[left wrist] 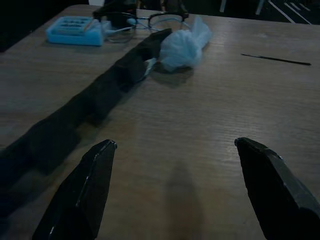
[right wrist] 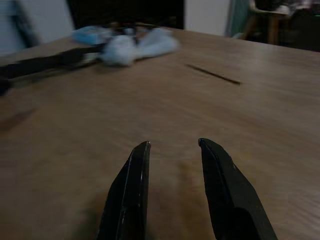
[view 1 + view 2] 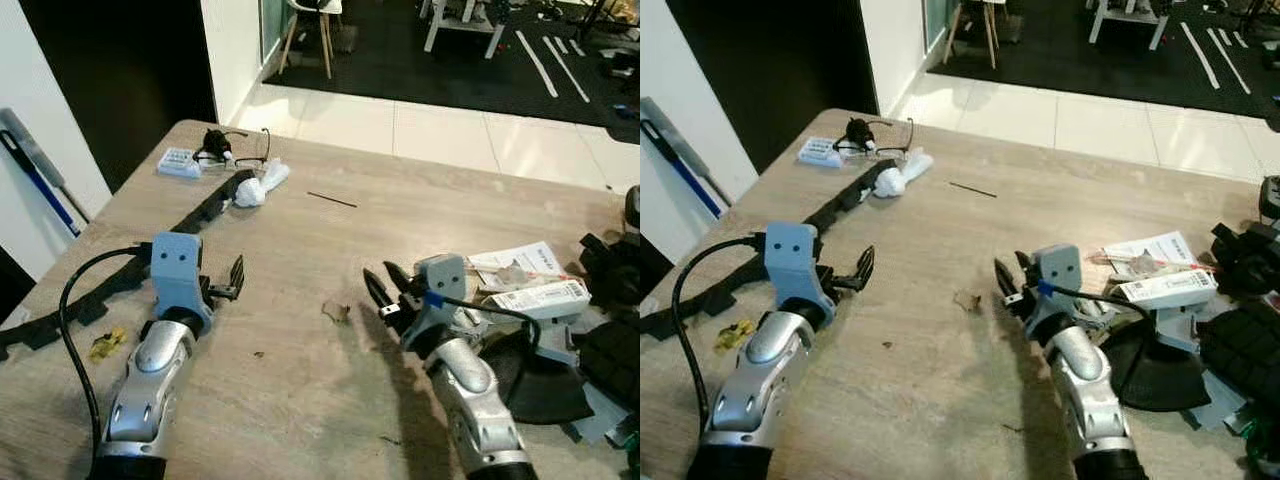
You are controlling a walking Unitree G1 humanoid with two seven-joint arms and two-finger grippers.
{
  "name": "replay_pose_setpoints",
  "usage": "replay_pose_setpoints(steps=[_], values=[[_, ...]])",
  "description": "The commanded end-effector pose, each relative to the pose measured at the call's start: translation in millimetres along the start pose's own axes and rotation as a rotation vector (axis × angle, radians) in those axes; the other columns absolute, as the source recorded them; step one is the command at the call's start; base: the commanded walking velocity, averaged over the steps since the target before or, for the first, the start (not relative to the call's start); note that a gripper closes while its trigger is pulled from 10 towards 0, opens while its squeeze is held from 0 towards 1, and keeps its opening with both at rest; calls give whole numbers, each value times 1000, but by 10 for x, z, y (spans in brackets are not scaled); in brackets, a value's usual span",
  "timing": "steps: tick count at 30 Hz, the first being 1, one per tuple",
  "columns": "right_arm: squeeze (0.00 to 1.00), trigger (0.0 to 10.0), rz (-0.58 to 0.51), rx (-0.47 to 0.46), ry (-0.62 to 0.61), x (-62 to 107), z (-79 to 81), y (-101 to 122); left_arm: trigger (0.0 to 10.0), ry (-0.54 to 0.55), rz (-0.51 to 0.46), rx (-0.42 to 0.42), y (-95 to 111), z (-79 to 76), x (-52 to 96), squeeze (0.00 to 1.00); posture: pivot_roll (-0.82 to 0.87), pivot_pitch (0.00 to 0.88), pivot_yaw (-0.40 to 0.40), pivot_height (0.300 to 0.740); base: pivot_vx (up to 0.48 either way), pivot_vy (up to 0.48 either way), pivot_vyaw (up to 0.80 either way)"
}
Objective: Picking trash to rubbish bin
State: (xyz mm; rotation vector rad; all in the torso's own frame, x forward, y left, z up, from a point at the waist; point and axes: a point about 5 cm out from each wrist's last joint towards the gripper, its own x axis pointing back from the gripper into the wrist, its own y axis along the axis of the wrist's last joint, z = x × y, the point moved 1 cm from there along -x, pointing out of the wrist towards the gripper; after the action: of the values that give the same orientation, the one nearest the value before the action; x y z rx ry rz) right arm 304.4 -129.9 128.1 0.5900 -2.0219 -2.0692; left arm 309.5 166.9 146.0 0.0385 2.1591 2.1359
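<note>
Hovering over the table [image 3: 300, 250] — left pincer [image 3: 236, 278] spread, right pincer [image 3: 385, 290] parted — scrap [image 3: 336, 312] between.

Pale wooden table [image 3: 420, 215], white tiled floor [image 3: 450, 135] beyond, white wall [image 3: 35, 130], dark doorway [image 3: 130, 70].

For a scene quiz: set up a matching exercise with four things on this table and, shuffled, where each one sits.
Things:
1. white crumpled tissue
2. small brown scrap
3. yellow wrapper
4. light blue box

Places:
A. near the table's left edge, beside the left arm's black cable
B. at the table's far left corner, next to the eyeglasses
C. just ahead of the right gripper, to its left
D. at the far end of the long black strip

Pairs: 1-D, 2-C, 3-A, 4-B
</note>
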Motion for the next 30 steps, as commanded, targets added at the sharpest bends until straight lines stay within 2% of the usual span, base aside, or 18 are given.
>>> replay_pose_setpoints(steps=[1, 6, 9, 10, 12, 13, 20, 30], values=[[0, 10000, 23, 1, 18, 32, 34, -32, 10000, 3, 25, -8, -49, 31, 40, 0, 44, 116, 0, 740, 0, 0, 0], [0, 10000, 74, 31, 79, 69, 106, -76, 10000, -31, 33, -28, -57, 18, 68, 0, 47, 124, 1, 740, 0, 0, 0], [0, 10000, 80, 88, 100, 72, 109, -62, 10000, -70, 59, -50, -85, 7, 83, 0, 47, 124, 1, 740, 0, 0, 0], [427, 10000, 76, 98, 97, 68, 95, -46, 10000, -103, 70, -85, -111, -11, 98, 0, 47, 126, 0, 740, 0, 0, 0], [427, 10000, 76, 98, 97, 68, 95, -46, 10000, -103, 70, -85, -111, -11, 98, 0, 47, 126, 0, 740, 0, 0, 0], [1000, 10000, 77, 108, 97, 58, 74, -16, 10000, -149, 77, -120, -136, -40, 120, 0, 46, 130, 3, 740, 0, 0, 0], [1000, 10000, 92, 136, 114, 48, 67, 25, 10000, -202, 77, -133, -150, -113, 141, 0, 43, 132, 3, 740, 0, 0, 0], [1000, 10000, 165, 130, 90, 51, 6, -123, 10000, -313, 45, -100, -117, -294, 146, 0, 43, 137, 6, 740, 0, 0, 0]])
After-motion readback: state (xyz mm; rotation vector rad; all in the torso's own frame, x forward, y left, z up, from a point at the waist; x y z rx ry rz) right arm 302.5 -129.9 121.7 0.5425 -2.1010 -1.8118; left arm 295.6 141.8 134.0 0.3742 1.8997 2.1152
